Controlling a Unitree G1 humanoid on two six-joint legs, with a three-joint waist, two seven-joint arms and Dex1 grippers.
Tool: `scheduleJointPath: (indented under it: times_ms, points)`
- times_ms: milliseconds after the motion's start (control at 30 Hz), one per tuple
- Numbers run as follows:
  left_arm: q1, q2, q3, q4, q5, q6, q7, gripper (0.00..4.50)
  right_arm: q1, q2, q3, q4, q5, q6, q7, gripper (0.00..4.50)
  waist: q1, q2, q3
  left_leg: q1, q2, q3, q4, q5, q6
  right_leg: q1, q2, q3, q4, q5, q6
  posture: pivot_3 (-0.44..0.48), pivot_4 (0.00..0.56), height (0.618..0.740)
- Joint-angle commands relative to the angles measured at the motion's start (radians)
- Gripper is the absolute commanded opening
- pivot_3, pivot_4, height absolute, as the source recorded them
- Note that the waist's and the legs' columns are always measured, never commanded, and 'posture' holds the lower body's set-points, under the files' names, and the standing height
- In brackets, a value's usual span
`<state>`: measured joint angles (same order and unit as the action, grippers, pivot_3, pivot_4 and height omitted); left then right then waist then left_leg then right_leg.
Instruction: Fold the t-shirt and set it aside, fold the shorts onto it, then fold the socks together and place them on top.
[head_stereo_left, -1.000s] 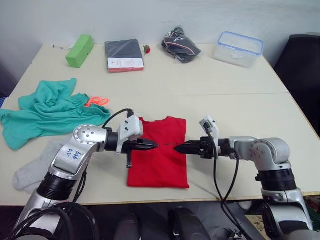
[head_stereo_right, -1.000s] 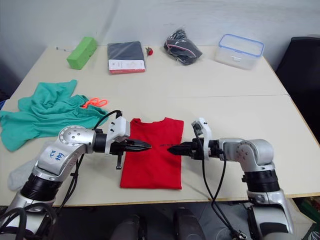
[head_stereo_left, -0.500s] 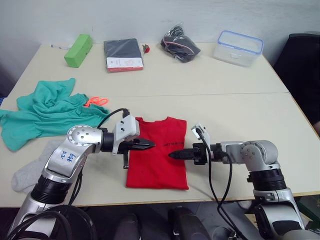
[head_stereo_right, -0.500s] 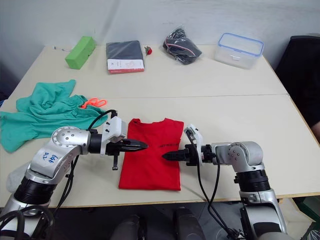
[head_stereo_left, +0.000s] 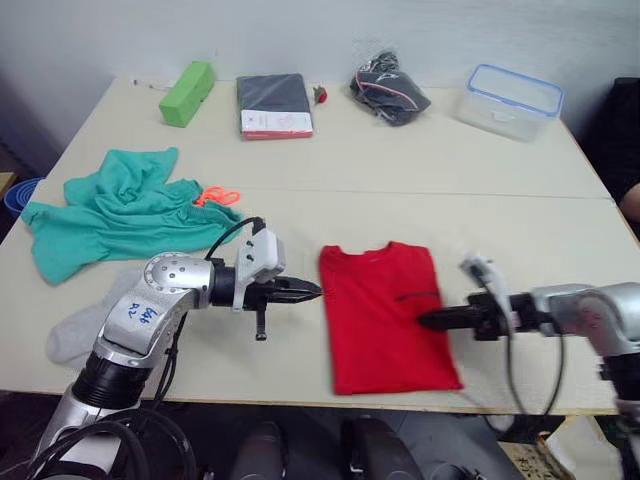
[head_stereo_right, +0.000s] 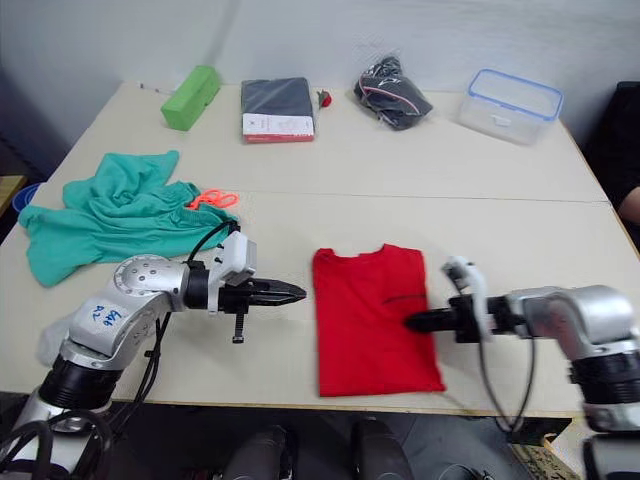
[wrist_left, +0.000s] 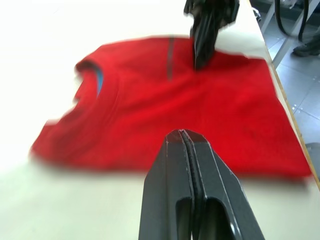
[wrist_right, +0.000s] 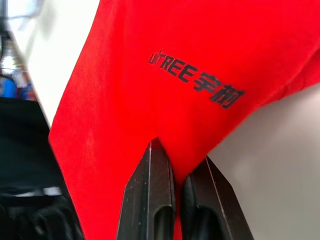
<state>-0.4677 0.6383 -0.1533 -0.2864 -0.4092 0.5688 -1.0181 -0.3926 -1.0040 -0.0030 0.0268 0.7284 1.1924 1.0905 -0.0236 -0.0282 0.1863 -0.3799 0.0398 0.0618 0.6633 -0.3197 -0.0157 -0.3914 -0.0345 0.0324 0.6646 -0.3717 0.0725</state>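
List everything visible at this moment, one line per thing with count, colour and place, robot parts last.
t-shirt: 1, bright red, folded, near edge of the table, right of centre.
shorts: 1, teal-green with orange drawstring, crumpled at the table's left.
socks: light grey, near-left edge, partly behind the left arm; count unclear.
green block: 1, far left.
dark folded item: 1, dark grey with a red-and-white label, far centre.
black bundle: 1, black with pink trim, far side.
plastic container: 1, clear with blue rim, far right.
table: cream.
left gripper: fingers shut, holding nothing, just left of the t-shirt.
right gripper: fingers shut on the t-shirt's right edge.
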Motion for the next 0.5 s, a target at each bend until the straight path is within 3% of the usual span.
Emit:
scheduleJointPath:
  times_ms: [33,133,233,333,500]
  points:
    - [-0.017,-0.004,0.015,-0.038,-0.019,-0.01,-0.002,0.0,0.044,-0.14,-0.033,0.137,-0.08,-0.151,0.143,0.02,-0.002,0.0,0.0,0.0,0.0,0.0,0.0,0.0,0.0,0.0,0.0,0.0,-0.001,0.0,0.0,0.0,0.15,0.74]
    - [-0.023,-0.009,0.009,-0.03,-0.014,-0.021,-0.006,0.0,0.066,-0.233,0.003,0.344,-0.208,-0.343,0.231,0.02,-0.003,0.0,0.0,0.0,0.0,0.001,0.0,0.0,0.0,0.0,0.001,0.001,-0.001,0.0,0.0,0.0,0.15,0.74]
    - [-0.028,-0.011,0.004,-0.023,-0.01,-0.027,-0.008,0.0,0.034,-0.252,0.038,0.528,-0.325,-0.508,0.272,0.02,-0.007,0.001,0.0,0.0,0.001,0.003,0.001,0.001,0.0,0.0,0.002,0.002,-0.001,0.0,0.001,0.0,0.15,0.74]
    - [-0.034,-0.015,0.0,-0.017,-0.008,-0.033,-0.011,0.0,-0.122,-0.218,0.054,0.797,-0.454,-0.68,0.182,0.02,-0.013,0.004,0.002,0.002,0.002,0.006,0.002,0.002,-0.001,0.001,0.004,0.005,0.0,0.001,0.002,0.0,0.15,0.74]
    - [-0.04,-0.014,-0.004,-0.018,-0.006,-0.034,-0.016,0.0,-0.263,-0.167,0.079,0.978,-0.581,-0.848,0.128,0.02,-0.019,0.007,0.002,0.007,0.003,0.011,0.001,0.005,-0.002,0.001,0.007,0.011,0.003,0.002,0.003,0.0,0.15,0.74]
